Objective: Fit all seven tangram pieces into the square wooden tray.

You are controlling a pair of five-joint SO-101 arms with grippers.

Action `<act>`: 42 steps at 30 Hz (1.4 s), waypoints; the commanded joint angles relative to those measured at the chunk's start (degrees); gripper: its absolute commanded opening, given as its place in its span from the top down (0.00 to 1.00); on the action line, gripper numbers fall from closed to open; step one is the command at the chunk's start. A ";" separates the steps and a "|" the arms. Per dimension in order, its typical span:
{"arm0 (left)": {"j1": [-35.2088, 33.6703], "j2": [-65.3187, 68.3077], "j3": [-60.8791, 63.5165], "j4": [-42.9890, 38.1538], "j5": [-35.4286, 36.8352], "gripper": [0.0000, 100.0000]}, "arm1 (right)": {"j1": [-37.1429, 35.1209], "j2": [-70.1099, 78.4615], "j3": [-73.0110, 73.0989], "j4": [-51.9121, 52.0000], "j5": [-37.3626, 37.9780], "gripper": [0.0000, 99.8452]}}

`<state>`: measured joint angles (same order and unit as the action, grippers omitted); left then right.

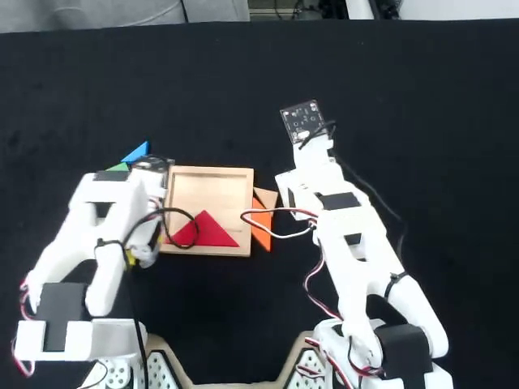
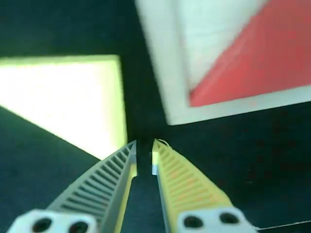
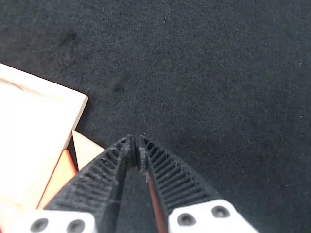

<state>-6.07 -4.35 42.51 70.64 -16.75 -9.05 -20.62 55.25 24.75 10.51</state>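
The square wooden tray [image 1: 208, 188] lies mid-table with a red triangle [image 1: 205, 230] in its near part. In the left wrist view my left gripper [image 2: 144, 155] is slightly open with nothing in it, low over the cloth just off the tray's corner [image 2: 170, 97], between that corner and a yellow triangle [image 2: 73, 102]. The red triangle's tip reaches into that corner. My right gripper [image 3: 135, 145] is shut and empty, just past a tan triangle [image 3: 86, 148] and an orange piece [image 3: 56, 177] that lie against the tray's right side [image 3: 34, 121].
A blue triangle [image 1: 136, 151] and a green piece [image 1: 117, 167] lie on the black cloth beyond the left arm [image 1: 105, 219]. The orange piece [image 1: 261, 232] and tan triangle [image 1: 266, 198] sit between the tray and the right arm [image 1: 349, 235].
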 commanded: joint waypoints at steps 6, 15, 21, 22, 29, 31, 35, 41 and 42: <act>-10.42 -1.49 -3.21 -3.43 -4.84 0.93 | 0.18 -0.04 -0.31 -0.70 0.70 0.98; -10.77 -4.48 -4.79 0.44 -9.49 0.93 | 0.18 -0.04 -0.22 -0.62 0.70 0.98; -11.03 -18.37 -8.57 4.04 -9.41 0.90 | 0.18 -0.04 -0.22 -0.62 0.70 0.98; -11.21 -20.22 -8.66 3.87 -8.79 0.87 | 0.18 -0.04 -0.22 -0.62 0.70 0.98; -11.03 -19.25 -7.43 -1.23 -2.11 0.73 | 0.18 -0.04 -0.22 -0.62 0.70 0.98; -10.86 -16.44 -7.96 -2.55 -2.81 0.73 | 0.18 -0.04 -0.22 -0.62 0.70 0.98; -11.74 -10.02 -9.45 -7.56 -4.48 0.73 | 0.18 -0.04 -0.22 -0.62 0.70 0.98; -12.88 -0.97 -11.21 -9.23 -4.48 0.74 | 0.18 -0.04 -0.22 -0.62 0.70 0.98; -12.97 -0.35 -11.65 -9.41 -4.57 0.74 | 0.18 -0.04 -0.22 -0.62 0.70 0.98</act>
<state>-18.29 -7.25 35.21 62.11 -20.79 -9.05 -20.62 55.25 24.75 10.51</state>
